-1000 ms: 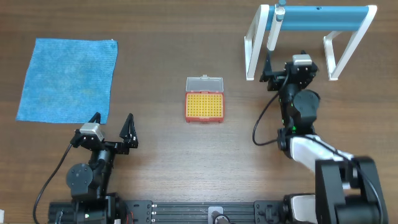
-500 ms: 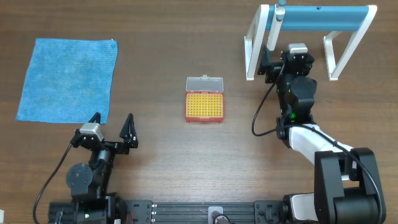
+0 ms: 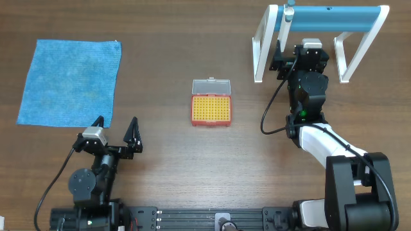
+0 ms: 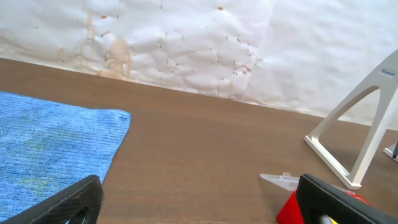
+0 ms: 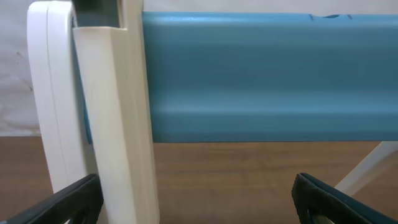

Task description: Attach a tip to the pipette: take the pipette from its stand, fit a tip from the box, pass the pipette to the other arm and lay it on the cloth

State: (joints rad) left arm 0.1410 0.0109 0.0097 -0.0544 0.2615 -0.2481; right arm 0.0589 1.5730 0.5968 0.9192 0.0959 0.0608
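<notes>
Brown wood makes up the desk [image 3: 160, 167], which carries one cloth, one tip box, one stand and one pipette, with two arms standing at its near edge.

The single blue cloth [image 3: 70, 82] lies flat at the far left, and nothing rests on it. The one tip box [image 3: 210, 110] sits near the middle of the desk, well apart from both the cloth and the stand. It is red, its clear lid [image 3: 211, 85] is folded open behind it, and a yellow rack inside holds rows of tips that are too small to count.

The stand [image 3: 331, 19] is at the far right: a white frame with one blue bar across the top. The pipette [image 3: 283, 33] hangs upright at the left end of that bar, just beside the white upright.

The right gripper [image 3: 298, 56] is up at the stand. In its wrist view its fingers [image 5: 68, 199] are spread wide apart, and the pale pipette body [image 5: 118, 124] hangs in the gap between them, close to one finger and not clamped. I cannot tell whether that finger touches it.

The left gripper [image 3: 116, 123] is raised near its base, below the cloth's near corner, with its fingers [image 4: 74, 202] apart and holding nothing.
</notes>
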